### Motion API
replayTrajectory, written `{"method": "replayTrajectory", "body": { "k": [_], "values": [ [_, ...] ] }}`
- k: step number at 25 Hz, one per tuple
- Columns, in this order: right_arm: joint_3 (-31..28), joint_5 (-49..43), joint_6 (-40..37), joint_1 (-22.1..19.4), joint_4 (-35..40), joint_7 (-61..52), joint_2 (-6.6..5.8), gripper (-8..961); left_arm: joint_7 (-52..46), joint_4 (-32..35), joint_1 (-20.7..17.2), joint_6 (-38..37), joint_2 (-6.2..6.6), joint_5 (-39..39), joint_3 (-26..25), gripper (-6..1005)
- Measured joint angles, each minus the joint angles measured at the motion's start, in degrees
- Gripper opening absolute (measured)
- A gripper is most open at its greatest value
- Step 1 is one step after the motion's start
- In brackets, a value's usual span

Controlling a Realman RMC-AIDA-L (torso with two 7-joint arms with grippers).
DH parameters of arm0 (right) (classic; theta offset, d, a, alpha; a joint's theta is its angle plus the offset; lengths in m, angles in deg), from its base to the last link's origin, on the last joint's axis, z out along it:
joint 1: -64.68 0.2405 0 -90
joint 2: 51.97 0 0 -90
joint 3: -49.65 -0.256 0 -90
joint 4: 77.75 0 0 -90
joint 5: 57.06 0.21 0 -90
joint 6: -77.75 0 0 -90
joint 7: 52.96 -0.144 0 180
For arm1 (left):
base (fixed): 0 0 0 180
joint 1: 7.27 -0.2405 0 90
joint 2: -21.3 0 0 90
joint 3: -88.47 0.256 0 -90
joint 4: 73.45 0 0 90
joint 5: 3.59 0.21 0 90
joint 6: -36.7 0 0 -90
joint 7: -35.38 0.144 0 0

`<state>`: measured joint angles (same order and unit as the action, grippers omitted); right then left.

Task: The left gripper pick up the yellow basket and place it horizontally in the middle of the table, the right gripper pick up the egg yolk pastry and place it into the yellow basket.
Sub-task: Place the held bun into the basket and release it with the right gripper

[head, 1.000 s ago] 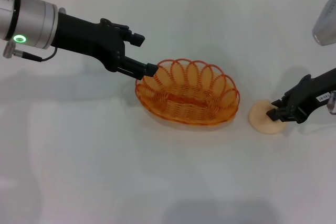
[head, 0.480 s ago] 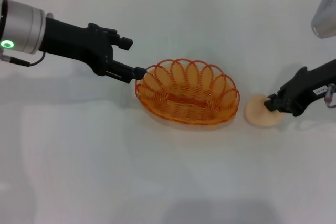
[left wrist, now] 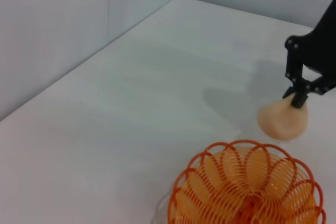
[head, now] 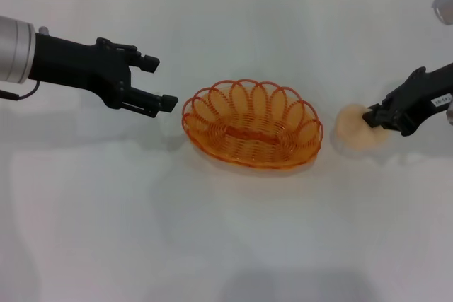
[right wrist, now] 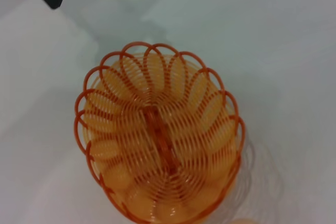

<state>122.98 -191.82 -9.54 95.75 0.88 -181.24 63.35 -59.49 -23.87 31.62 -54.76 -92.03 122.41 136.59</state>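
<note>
Left gripper [head: 164, 83]: fingers spread, nothing between them; you have it hanging just off the basket's near end, tips aimed toward it, not touching.

Yellow basket [head: 253, 123]: sits flat on the table [head: 212, 245], about the middle, directly between your two claws. Long axis runs claw to claw, so it already lies crosswise as the task asks. Inside looks bare in the right wrist view.

Egg yolk pastry [head: 352, 131]: on the far side of the basket from your left claw, just beyond the basket's other end, apart from the rim. The left wrist view shows it tipped, one edge looking raised off the table.

Right gripper [head: 372, 115]: pinching the pastry at its edge, fingers closed on it; much the nearer arm to the pastry, and the only one touching it.

Relation to watch: from your right claw the basket's hollow lies straight along the basket's long axis, toward the left claw. Judgement: basket step looks finished; the carry needs to clear the looped rim before you lower.

Risk: the grip is on the edge only, so the soft bun may pivot or slip; low travel could catch the rim wires and push the basket toward your left claw.
</note>
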Motion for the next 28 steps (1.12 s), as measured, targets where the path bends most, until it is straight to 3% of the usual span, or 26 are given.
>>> {"method": "replayTrajectory", "body": {
  "k": [10, 28],
  "values": [
    [-0.18, 0.56, -1.46, -0.24, 4.12, -1.07, 0.31, 35, 0.6, 0.53, -1.18, -0.19, 0.02, -1.6, -0.14, 887],
    [14.56, 8.49, 14.2, 1.98, 1.3, -0.62, 0.61, 33, 1.6, 0.52, -1.96, -0.75, 0.04, -1.87, -0.13, 887]
  ]
}}
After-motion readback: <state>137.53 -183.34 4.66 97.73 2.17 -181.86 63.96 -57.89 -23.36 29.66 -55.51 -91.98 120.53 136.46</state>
